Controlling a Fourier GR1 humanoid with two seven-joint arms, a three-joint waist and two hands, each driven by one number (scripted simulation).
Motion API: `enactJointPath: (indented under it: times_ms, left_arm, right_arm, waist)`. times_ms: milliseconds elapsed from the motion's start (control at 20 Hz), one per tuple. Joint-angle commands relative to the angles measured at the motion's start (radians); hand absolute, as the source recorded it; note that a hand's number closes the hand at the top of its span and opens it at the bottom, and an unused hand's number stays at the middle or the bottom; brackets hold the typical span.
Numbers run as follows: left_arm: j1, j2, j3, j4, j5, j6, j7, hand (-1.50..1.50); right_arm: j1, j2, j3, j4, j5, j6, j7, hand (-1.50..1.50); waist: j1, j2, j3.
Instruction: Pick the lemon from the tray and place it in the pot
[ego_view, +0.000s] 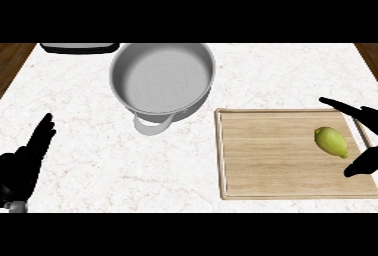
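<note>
A: Nearest us, at the lower left edge, we see our left hand (28, 160) resting open on the white marble counter (88, 115), fingers straight, pressed together and pointing up the view.

B: And a wide stretch of bare counter lies between that hand and the wooden tray (266, 160). The tray's near edge runs close to the bottom of the view, its right edge reaches the view's right side, and it has a thin raised rim all round.

A: On the right we have our right hand (365, 145) open over the tray's right edge, fingers spread above and thumb below, holding nothing.

B: The lemon (331, 141) lies on the tray near that right edge, in the gap between thumb and fingers. We cannot tell whether the hand touches it. It is yellow-green, oval, with a pointed tip at its lower right, lying tilted.

A: The tray's left half is bare wood.

B: Further off, the grey metal pot (162, 77) stands up and left of the tray, apart from it, its loop handle pointing toward us.

A: At the far edge, left of the pot, we see a dark object (79, 47), cut off. Brown wood borders the counter at both upper corners.
</note>
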Motion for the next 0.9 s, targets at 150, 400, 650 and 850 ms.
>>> enactJointPath:
  times_ms: [150, 400, 650, 850]
  left_arm:
    - [-0.013, -0.027, 0.024, -0.064, -0.045, -0.027, 0.088, 0.00]
    - [0.034, -0.103, 0.021, -0.055, -0.101, -0.006, 0.025, 0.00]
    - [-0.076, -0.111, 0.041, -0.008, -0.117, -0.021, 0.076, 0.00]
    - [-0.068, -0.114, 0.060, 0.002, -0.119, -0.046, 0.055, 0.00]
  right_arm:
    - [-0.001, 0.079, -0.018, 0.113, 0.142, -0.059, -0.090, -1.50]
    - [0.028, 0.119, -0.050, 0.016, 0.166, -0.019, -0.005, -1.50]
    - [-0.022, 0.124, -0.034, 0.090, 0.238, -0.009, -0.099, 1.50]
    - [0.001, 0.186, -0.033, 0.086, 0.278, -0.096, -0.154, 1.50]
  waist:
    - [0.000, 0.000, 0.000]
    - [-0.002, -0.001, 0.000]
    - [-0.003, 0.000, 0.000]
    - [-0.003, 0.000, 0.000]
